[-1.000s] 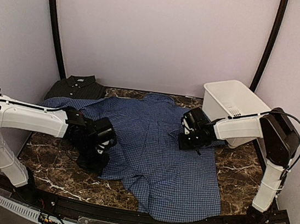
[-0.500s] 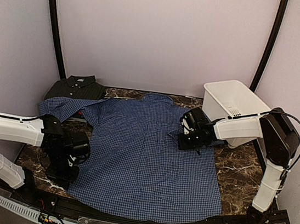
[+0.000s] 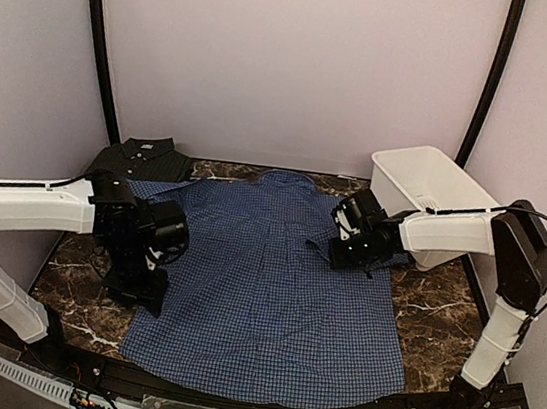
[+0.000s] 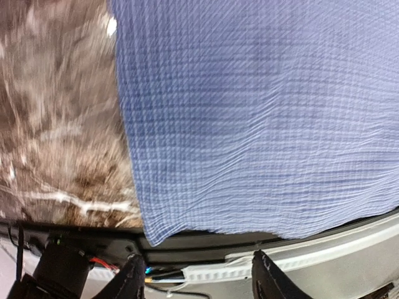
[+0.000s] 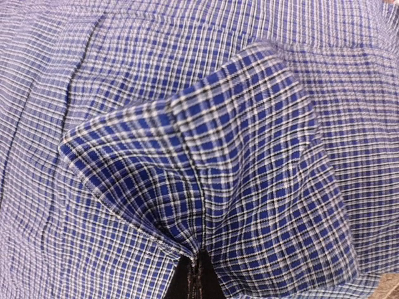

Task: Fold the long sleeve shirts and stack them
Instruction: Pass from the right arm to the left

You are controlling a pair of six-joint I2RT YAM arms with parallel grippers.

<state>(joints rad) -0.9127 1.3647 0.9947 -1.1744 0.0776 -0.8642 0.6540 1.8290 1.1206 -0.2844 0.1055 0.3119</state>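
The blue checked long sleeve shirt (image 3: 273, 285) lies spread flat over the middle of the table, collar to the back. In the top view my left gripper (image 3: 146, 289) hovers at its left side edge. The left wrist view shows this gripper (image 4: 196, 258) open and empty, with the shirt's hem corner (image 4: 156, 233) just ahead. My right gripper (image 3: 340, 257) is shut on a raised pinch of blue shirt cloth (image 5: 206, 187) at the right side near the sleeve. A dark checked shirt (image 3: 143, 159) lies folded at the back left.
A white plastic basket (image 3: 427, 189) stands at the back right, behind my right arm. Brown marble table (image 3: 81, 290) shows at the left and right of the shirt. The black front rail (image 4: 206, 249) runs just below the hem.
My left gripper pulled the shirt's lower left part out leftward, flattening it, then opened, let go and moved back toward the shirt's side. The right gripper kept its pinch.
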